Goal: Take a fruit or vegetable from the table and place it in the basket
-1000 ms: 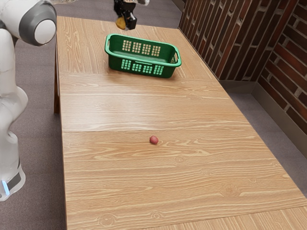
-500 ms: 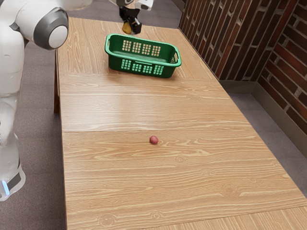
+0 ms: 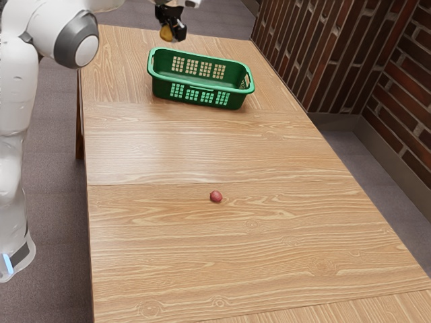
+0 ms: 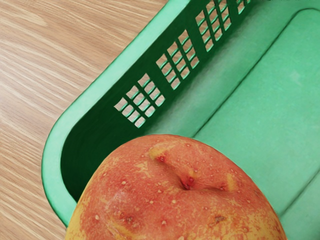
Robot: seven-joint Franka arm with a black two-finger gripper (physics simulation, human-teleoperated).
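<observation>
Holding speckled fruit point(image 4: 180, 205) near basket point(image 4: 112, 75)

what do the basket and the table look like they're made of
The basket looks like green moulded plastic with a soft sheen, judging by its smooth rounded rim and grid-cut walls. The table appears to be light wood in a satin finish, from its grain and knots, though a printed laminate could look the same.

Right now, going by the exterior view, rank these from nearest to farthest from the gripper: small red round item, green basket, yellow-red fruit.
1. Yellow-red fruit: held in the gripper.
2. Green basket: on the table, just beyond the fruit.
3. Small red round item: farther along the table.
</observation>
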